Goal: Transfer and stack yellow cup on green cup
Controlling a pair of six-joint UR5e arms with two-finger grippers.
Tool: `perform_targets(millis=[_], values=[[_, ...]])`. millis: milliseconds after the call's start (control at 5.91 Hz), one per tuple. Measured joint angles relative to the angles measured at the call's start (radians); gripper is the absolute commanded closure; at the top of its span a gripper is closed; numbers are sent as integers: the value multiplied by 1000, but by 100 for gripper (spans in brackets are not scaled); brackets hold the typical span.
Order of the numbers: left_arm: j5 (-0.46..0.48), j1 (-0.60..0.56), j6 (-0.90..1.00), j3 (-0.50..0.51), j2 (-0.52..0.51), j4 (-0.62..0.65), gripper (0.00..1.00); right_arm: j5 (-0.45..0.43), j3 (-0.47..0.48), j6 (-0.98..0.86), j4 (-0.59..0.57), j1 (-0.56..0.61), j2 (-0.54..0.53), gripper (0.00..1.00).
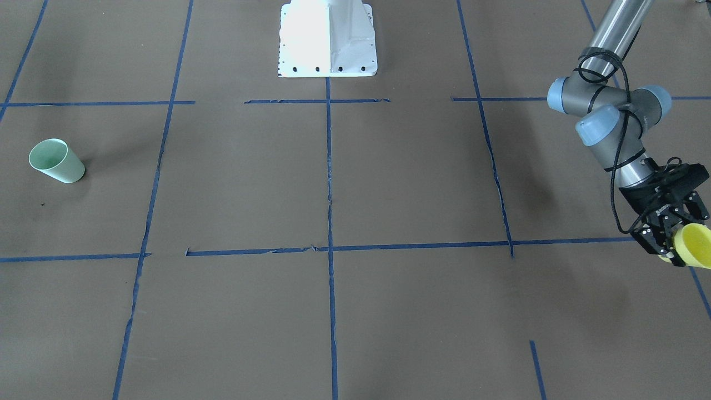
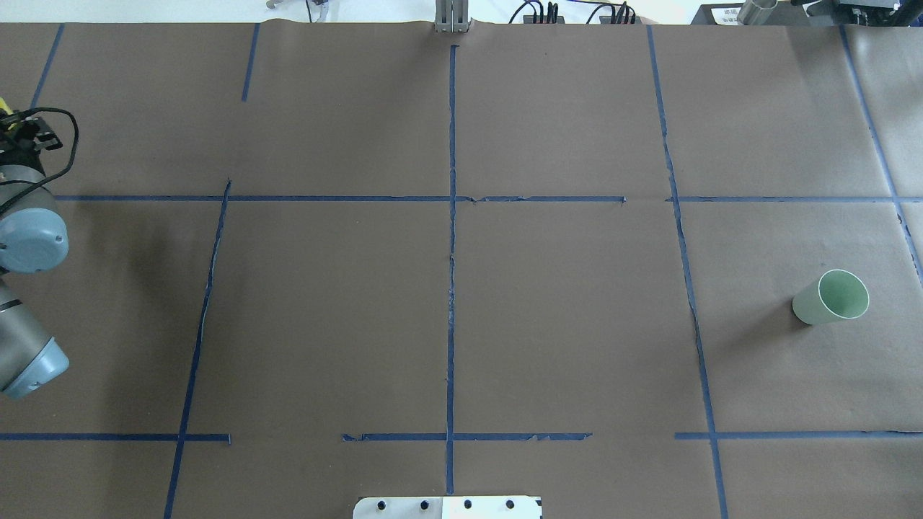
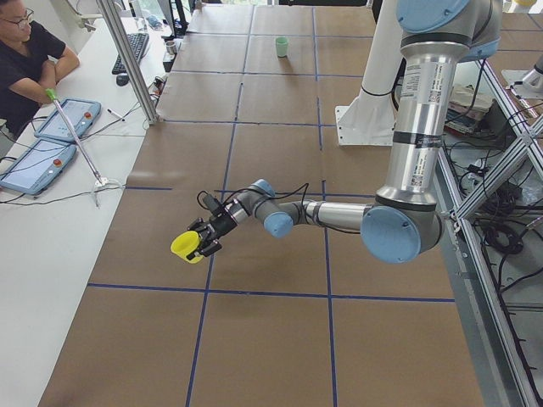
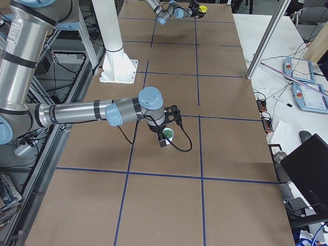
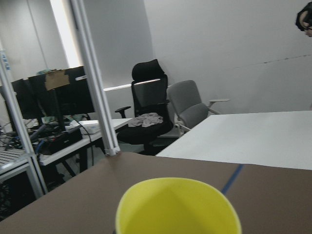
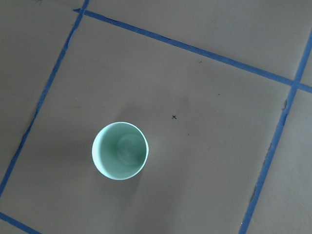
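Note:
The yellow cup [image 1: 697, 244] is held tilted above the table at the robot's left end, gripped around its body in my left gripper [image 1: 675, 247], which is shut on it. It also shows in the exterior left view [image 3: 185, 246] and fills the bottom of the left wrist view [image 5: 178, 207]. The green cup [image 1: 55, 161] stands upright on the table at the far other end [image 2: 829, 297]. The right wrist view looks straight down into the green cup [image 6: 120, 150] and shows no fingers. The right gripper [image 4: 163, 134] shows only in the exterior right view, by the green cup [image 4: 169, 135]; it is open.
The white robot base [image 1: 328, 39] stands at the middle of the table's robot side. Blue tape lines [image 2: 451, 216] divide the brown surface. An operator [image 3: 25, 59] sits at a side table with tablets [image 3: 38, 161], beyond a metal post [image 3: 127, 59].

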Motion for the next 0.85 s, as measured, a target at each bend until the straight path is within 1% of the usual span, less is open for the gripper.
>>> perform_targets(millis=[169, 338, 507, 676, 846], values=[[-126, -5, 170, -7, -39, -125, 93, 25, -3, 4, 35, -31, 21, 0], [-238, -1, 340, -29, -78, -232, 94, 49, -2, 36, 47, -76, 71, 0], [-362, 9, 451, -66, -118, -291, 92, 61, 2, 113, 52, -117, 140, 0], [-532, 18, 506, -107, -148, -331, 91, 63, 4, 217, 53, -170, 224, 0], [-690, 30, 554, -128, -173, -410, 89, 59, 5, 352, 52, -240, 320, 0]])
